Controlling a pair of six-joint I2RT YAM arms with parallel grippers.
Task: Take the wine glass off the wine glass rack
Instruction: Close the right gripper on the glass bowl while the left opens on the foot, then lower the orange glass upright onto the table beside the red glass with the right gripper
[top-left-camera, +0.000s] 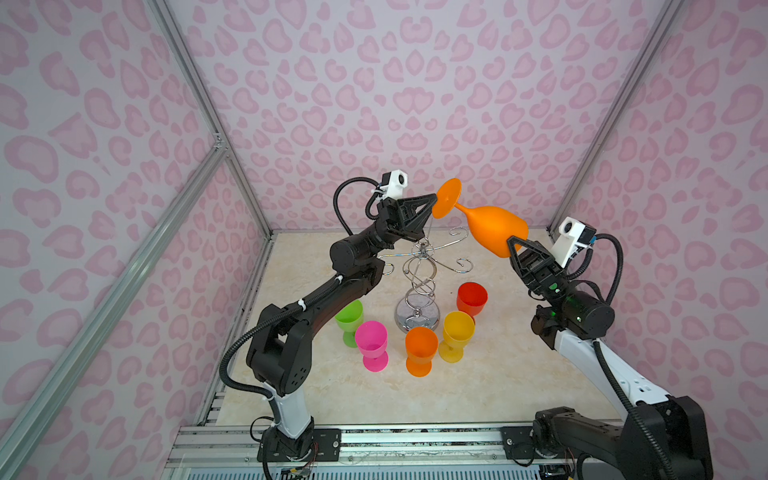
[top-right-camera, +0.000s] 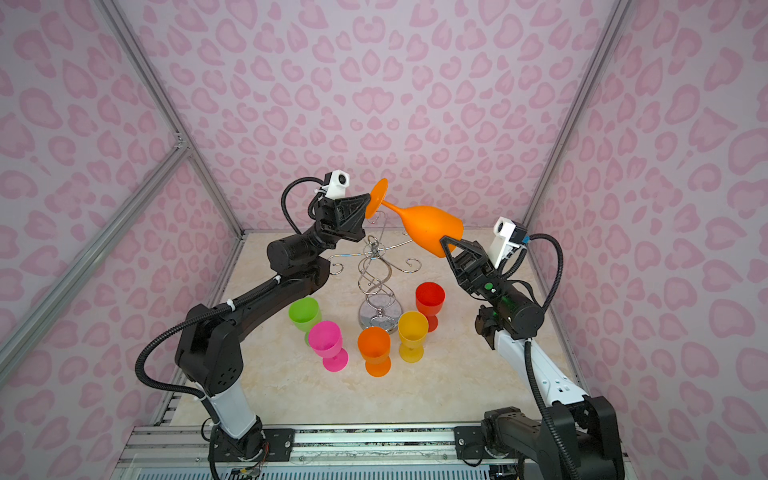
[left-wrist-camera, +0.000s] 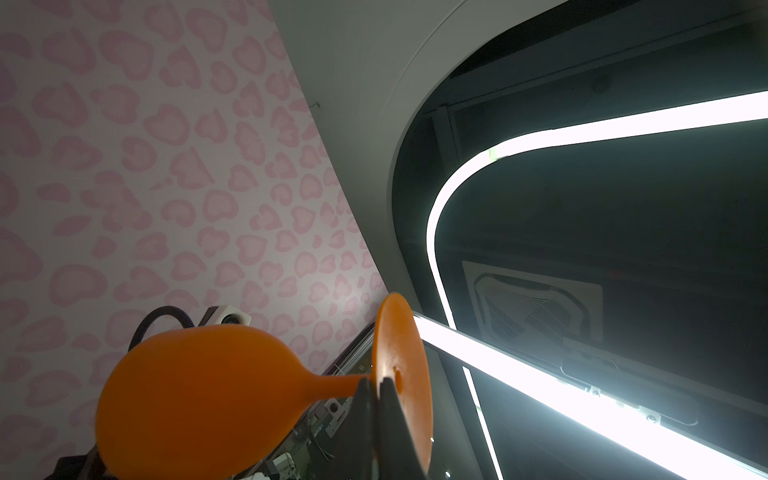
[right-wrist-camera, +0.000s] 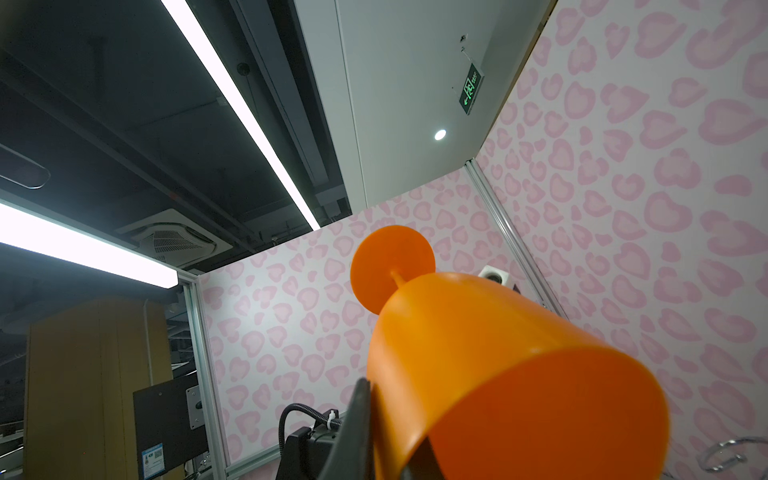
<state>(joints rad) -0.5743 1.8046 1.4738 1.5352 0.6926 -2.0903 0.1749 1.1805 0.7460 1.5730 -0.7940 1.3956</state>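
- Hanging nearly level in the air above the rack, the orange plastic wine glass has its round foot to the left and its bowl to the right.
- The left fingers pinch the foot disc.
- The right fingers pinch the bowl's rim.
- Below stands the shiny chrome wire wine glass rack, on the pale marble tabletop.
- Upright plastic cups stand around its near side: green goblet, pink goblet, orange goblet, yellow goblet, red goblet.

The left arm rises from the lower left of both top views, elbow bent and forearm reaching up toward centre. The left end effector is clamped on the foot of the wine glass. The right arm rises from the lower right. The right end effector points up-left, closed over the bowl's rim.
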